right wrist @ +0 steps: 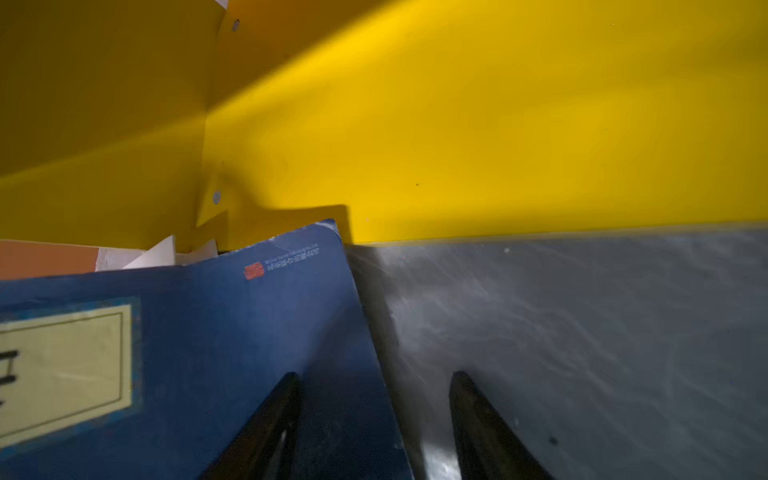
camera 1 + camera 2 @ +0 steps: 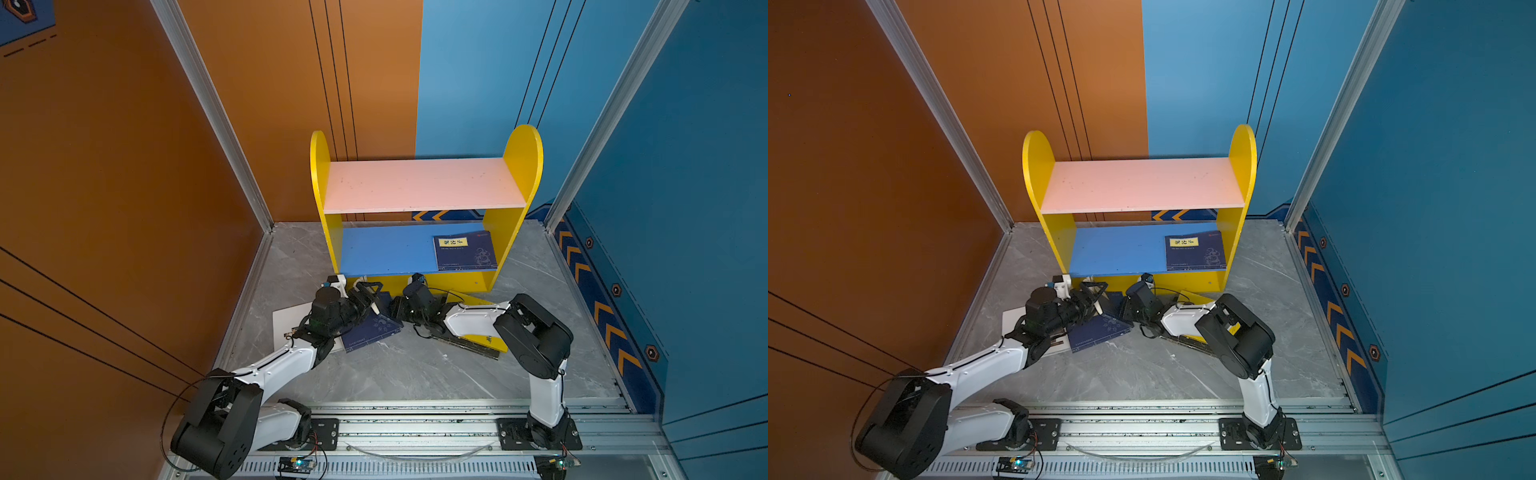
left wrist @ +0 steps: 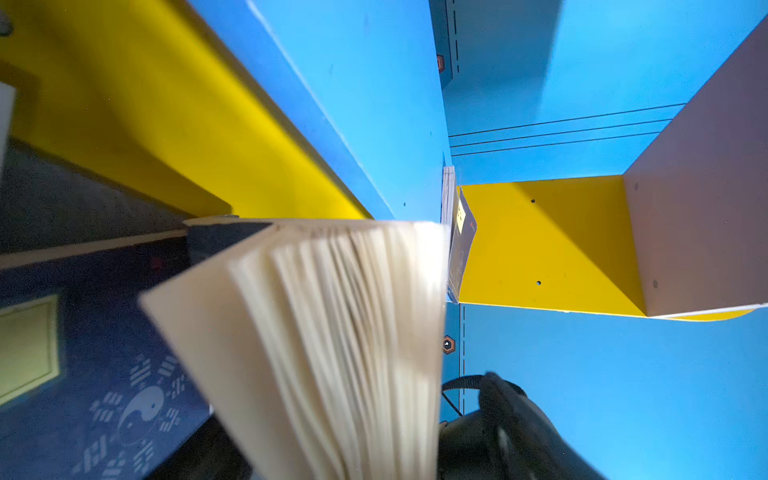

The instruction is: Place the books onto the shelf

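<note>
The shelf (image 2: 419, 185) stands at the back, and one navy book (image 2: 464, 251) lies flat on the right of its blue lower board (image 2: 386, 249). Below its front, a second navy book (image 2: 370, 330) lies on the floor. My left gripper (image 2: 374, 301) hovers over that book's far end. In the left wrist view a fanned, blurred page block (image 3: 332, 332) fills the gap beside the one visible finger (image 3: 511, 428); the other finger is hidden. My right gripper (image 1: 374, 376) is open and low. It straddles the edge of a navy cover (image 1: 208, 332), with one finger over the book and one over the floor.
A white book (image 2: 291, 324) lies under the left arm. A yellow book (image 2: 478, 300) and a black one (image 2: 469, 345) lie under the right arm. The shelf's yellow front panel (image 1: 498, 145) stands close ahead of both grippers. Orange and blue walls enclose the grey floor (image 2: 415, 374).
</note>
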